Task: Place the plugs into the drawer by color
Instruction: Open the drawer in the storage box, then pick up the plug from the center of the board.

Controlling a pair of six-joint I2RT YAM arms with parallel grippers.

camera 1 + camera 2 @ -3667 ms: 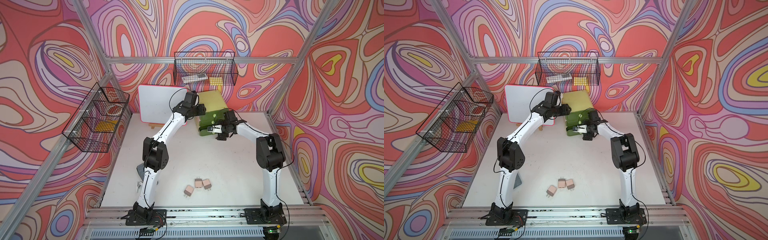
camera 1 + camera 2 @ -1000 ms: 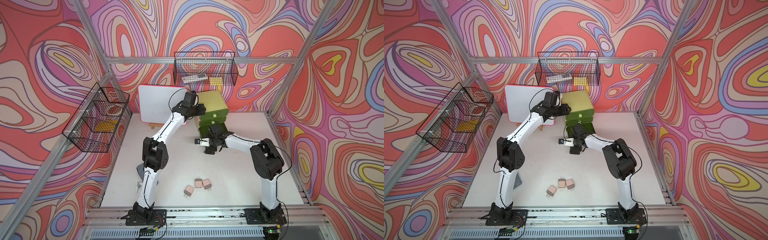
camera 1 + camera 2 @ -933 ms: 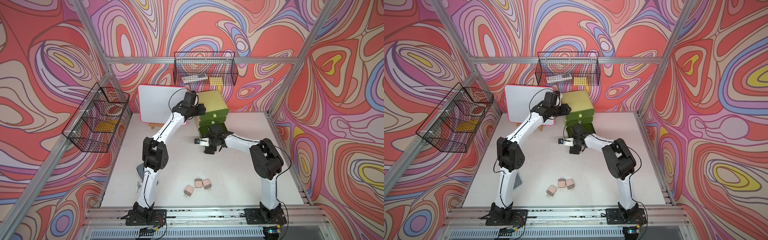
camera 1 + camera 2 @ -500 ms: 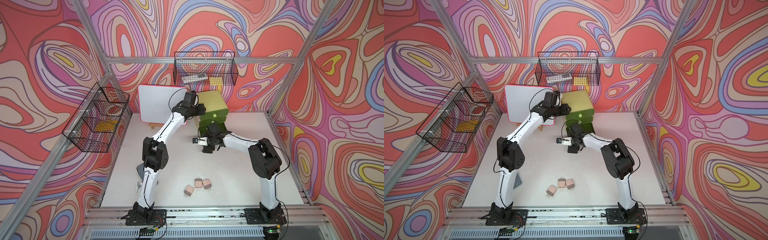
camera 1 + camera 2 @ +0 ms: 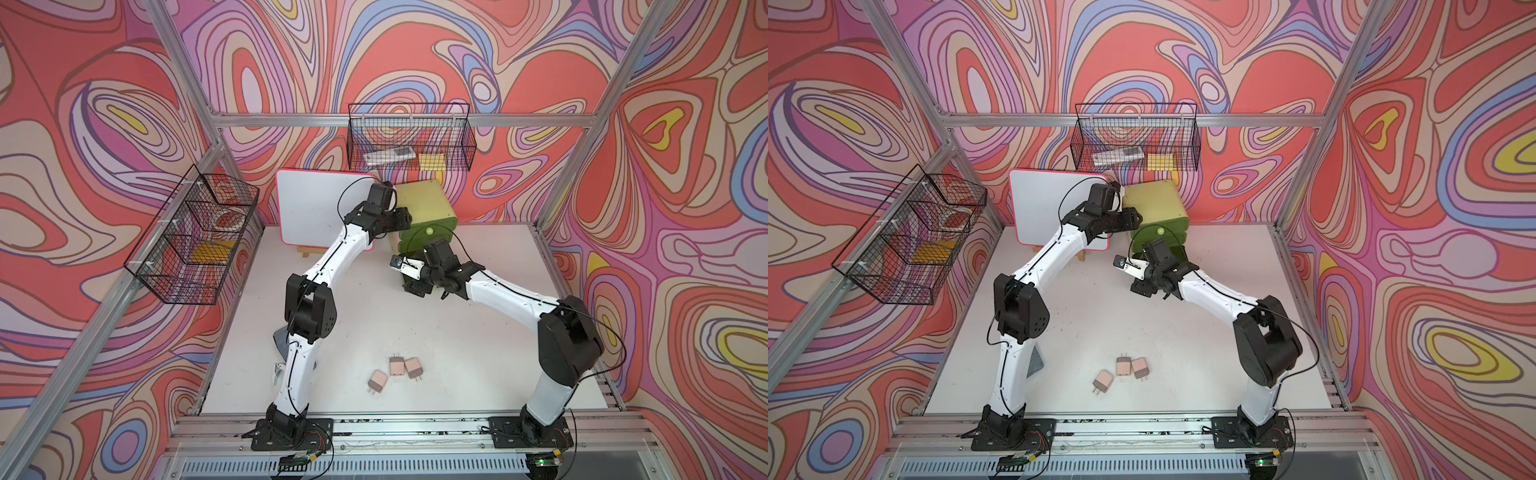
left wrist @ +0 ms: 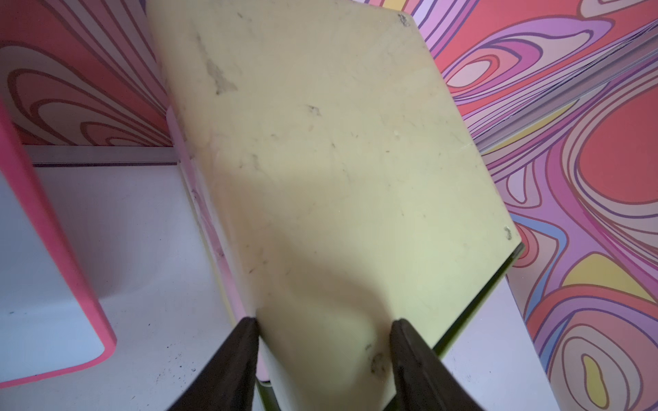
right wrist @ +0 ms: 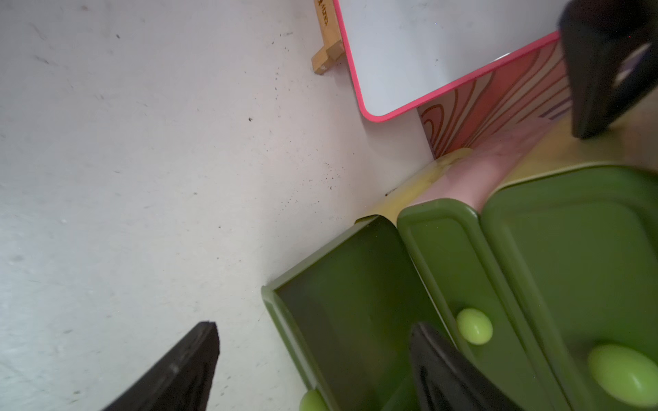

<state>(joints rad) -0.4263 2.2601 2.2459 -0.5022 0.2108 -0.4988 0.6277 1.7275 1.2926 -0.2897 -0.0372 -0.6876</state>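
Chest [image 6: 338, 160] corner seemingly pinched by left gripper [image 6: 322, 322], right gripper [image 7: 315, 325] wide open, empty, over pulled-out bottom drawer [image 7: 341, 270], three pink plugs [image 5: 397, 366] close together.

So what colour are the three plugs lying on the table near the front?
Pale pink, all three plugs; clearest in a top view.

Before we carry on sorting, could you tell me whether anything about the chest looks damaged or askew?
The chest has a scuffed, stained top, and only its lowest drawer stands pulled out, the visible part empty. The left hand clamps the top's corner.
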